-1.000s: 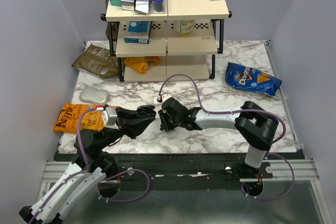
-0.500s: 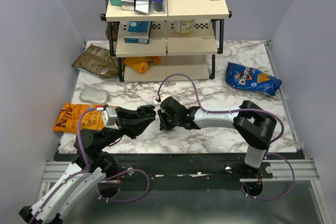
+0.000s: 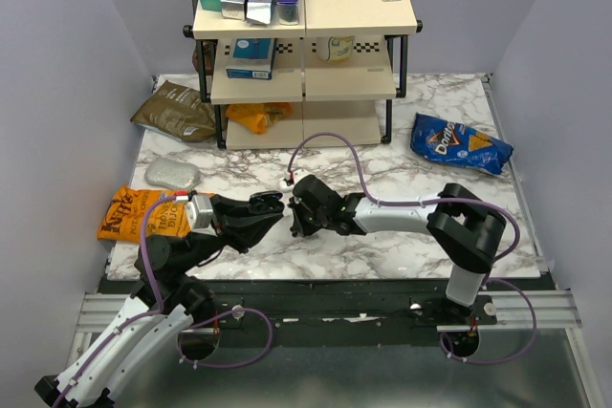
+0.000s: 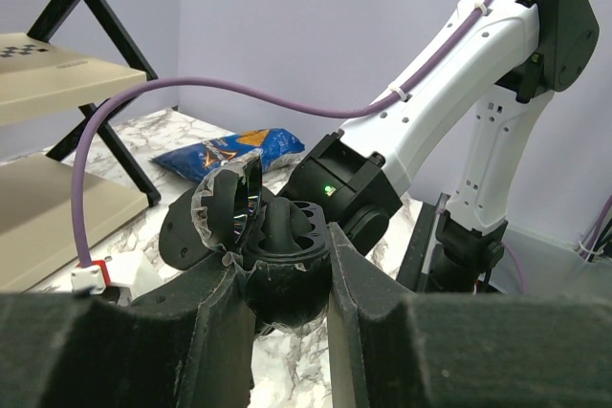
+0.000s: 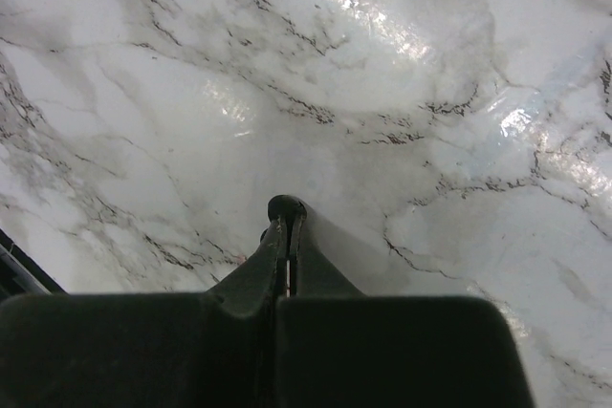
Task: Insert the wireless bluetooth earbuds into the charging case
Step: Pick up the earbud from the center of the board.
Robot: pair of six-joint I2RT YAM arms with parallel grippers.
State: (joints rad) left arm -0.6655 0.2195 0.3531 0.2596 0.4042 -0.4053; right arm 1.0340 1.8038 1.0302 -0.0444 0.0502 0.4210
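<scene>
The charging case (image 4: 287,253) is a black rounded pod with its lid (image 4: 229,200) flipped up. My left gripper (image 4: 287,279) is shut on its body and holds it above the marble table (image 3: 382,255). In the top view the case (image 3: 267,201) sits at the left gripper (image 3: 272,206), just left of my right gripper (image 3: 297,227), which points down at the tabletop. In the right wrist view the right gripper (image 5: 286,220) is shut, with a tiny black round earbud (image 5: 286,205) pinched at its very tips, just over the marble. No other earbud shows.
A three-tier shelf rack (image 3: 306,45) with boxes stands at the back. A blue Doritos bag (image 3: 462,143) lies at right. At left are an orange chip bag (image 3: 134,212), a silver pouch (image 3: 173,174) and a brown bag (image 3: 175,110).
The right gripper's jaws have closed together at the tabletop; its arm has barely shifted. The left arm has held still with the case.
</scene>
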